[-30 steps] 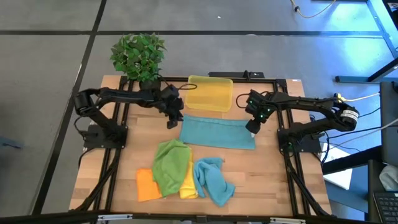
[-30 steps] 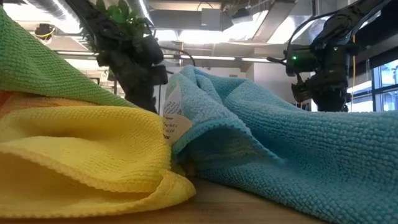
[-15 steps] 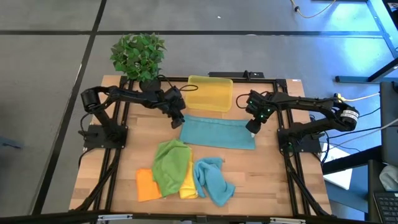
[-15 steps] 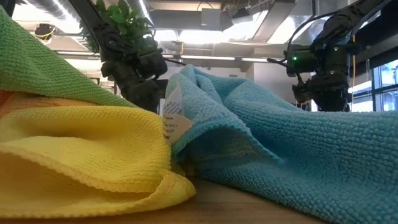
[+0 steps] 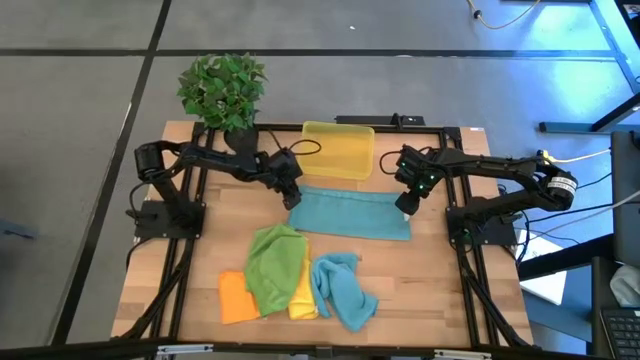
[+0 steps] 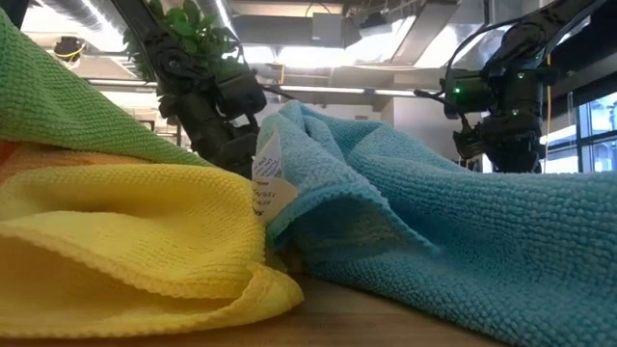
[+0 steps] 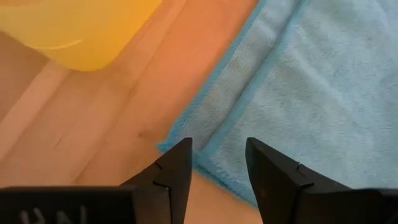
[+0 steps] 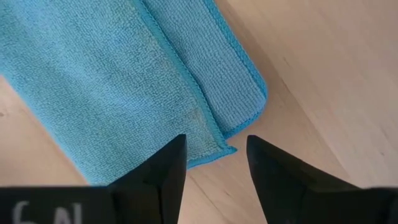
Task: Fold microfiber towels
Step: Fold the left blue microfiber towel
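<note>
Teal-blue towel (image 5: 350,214) lies flat on the bench (image 5: 440,270), folded once into a long strip, just in front of the yellow bin (image 5: 337,150). Left claw (image 7: 217,163) hovers over its far-left corner, fingers parted, holding nothing. Right claw (image 8: 216,155) hangs over the opposite end corner, likewise parted and empty. For the next fold we judge both claws should pinch all layers at the corners together, lift evenly, and keep hems aligned. The other towels (image 5: 290,280) are heaped nearer the front edge.

Fuzzy, matt microfiber cloth makes up the folded teal towel (image 5: 352,213) with its stitched hem, lying on a smooth pale wood table (image 5: 440,270) beside a glossy translucent yellow plastic bin (image 5: 338,150).
</note>
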### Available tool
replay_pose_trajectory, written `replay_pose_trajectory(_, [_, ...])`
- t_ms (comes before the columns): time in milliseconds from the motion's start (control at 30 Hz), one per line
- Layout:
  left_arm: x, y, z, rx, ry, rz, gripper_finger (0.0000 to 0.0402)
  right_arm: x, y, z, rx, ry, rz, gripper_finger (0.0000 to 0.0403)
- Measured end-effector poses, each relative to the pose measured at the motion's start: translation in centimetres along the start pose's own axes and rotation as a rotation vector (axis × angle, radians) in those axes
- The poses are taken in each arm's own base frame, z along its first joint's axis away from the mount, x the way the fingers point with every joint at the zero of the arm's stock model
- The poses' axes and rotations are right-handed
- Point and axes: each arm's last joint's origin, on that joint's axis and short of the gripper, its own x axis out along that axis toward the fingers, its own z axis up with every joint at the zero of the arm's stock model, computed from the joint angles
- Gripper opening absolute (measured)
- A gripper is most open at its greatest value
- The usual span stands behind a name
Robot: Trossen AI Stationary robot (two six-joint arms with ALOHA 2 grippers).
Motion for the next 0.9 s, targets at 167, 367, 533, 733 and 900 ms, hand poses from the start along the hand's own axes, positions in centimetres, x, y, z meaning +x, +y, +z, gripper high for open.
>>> replay_pose_trajectory(167, [0.1, -0.5, -0.1, 0.015, 0.001, 0.002, 0.0142, 0.0, 0.0, 0.0, 0.0, 0.0, 0.0, 0.017])
replay_pose_trajectory(367, [0.1, -0.6, -0.3, 0.015, 0.018, 0.003, 0.0142, 0.0, 0.0, 0.0, 0.0, 0.0, 0.001, 0.017])
replay_pose_trajectory(533, [0.1, -0.6, -0.5, 0.01, 0.037, 0.007, 0.0142, 0.0, 0.0, 0.0, -0.001, 0.0, 0.001, 0.017])
replay_pose_trajectory(733, [0.2, -1.1, -0.6, 0.026, 0.041, -0.008, 0.0142, 0.0, 0.0, 0.0, -0.001, -0.001, 0.003, 0.017])
replay_pose_trajectory(900, [0.2, -1.3, -0.6, 0.052, 0.042, -0.013, 0.0142, 0.0, 0.1, 0.0, -0.005, 0.0, 0.023, 0.017])
